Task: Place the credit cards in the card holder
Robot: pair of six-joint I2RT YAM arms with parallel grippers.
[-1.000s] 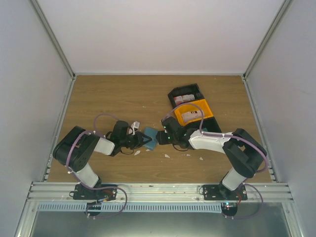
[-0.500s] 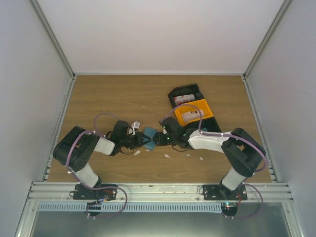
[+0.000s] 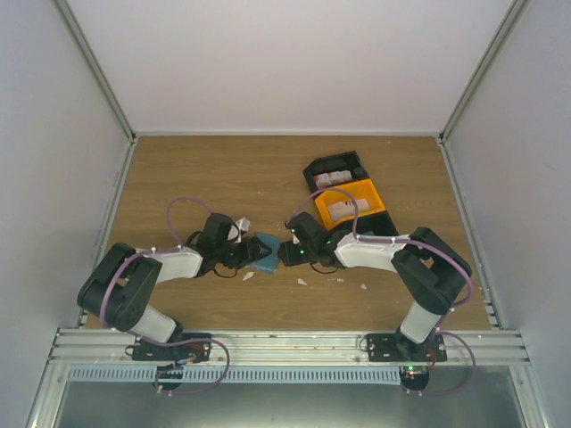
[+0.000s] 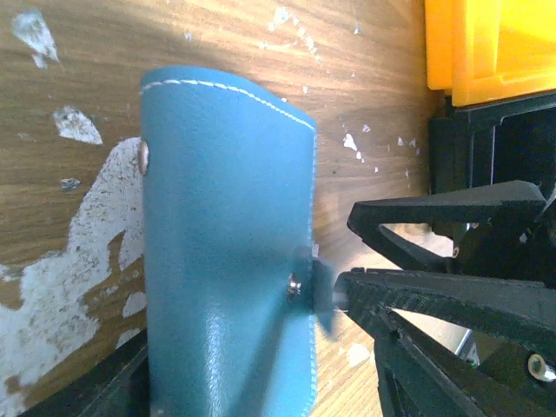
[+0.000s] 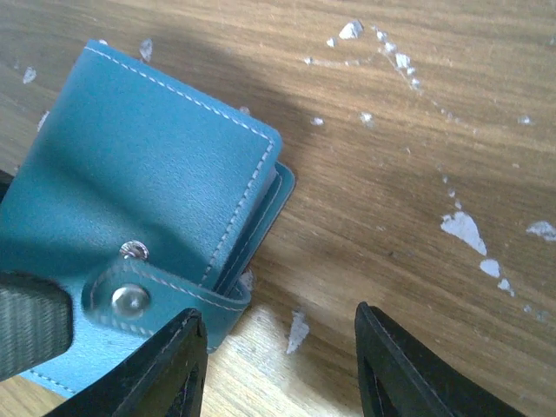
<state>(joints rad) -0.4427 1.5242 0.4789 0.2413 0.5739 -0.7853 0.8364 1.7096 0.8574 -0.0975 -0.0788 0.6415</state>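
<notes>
The card holder is a flat blue wallet with a snap strap, lying on the wood between the two grippers. In the left wrist view the card holder fills the middle, and my left gripper stands open around its near end. My right gripper is open beside the card holder, its left finger by the strap's end and bare wood between the fingers. Its fingers point at the snap edge. The credit cards, white with red patches, lie in the orange bin; more cards lie in the black bin.
The orange bin and black bin stand right behind the right gripper, and the orange bin shows at the left wrist view's top right. White scraps dot the wood. Grey walls close in both sides and the back.
My left gripper has opened off the card holder, and the left arm's elbow has dropped towards the left. The right gripper has sunk slightly beside the holder.
</notes>
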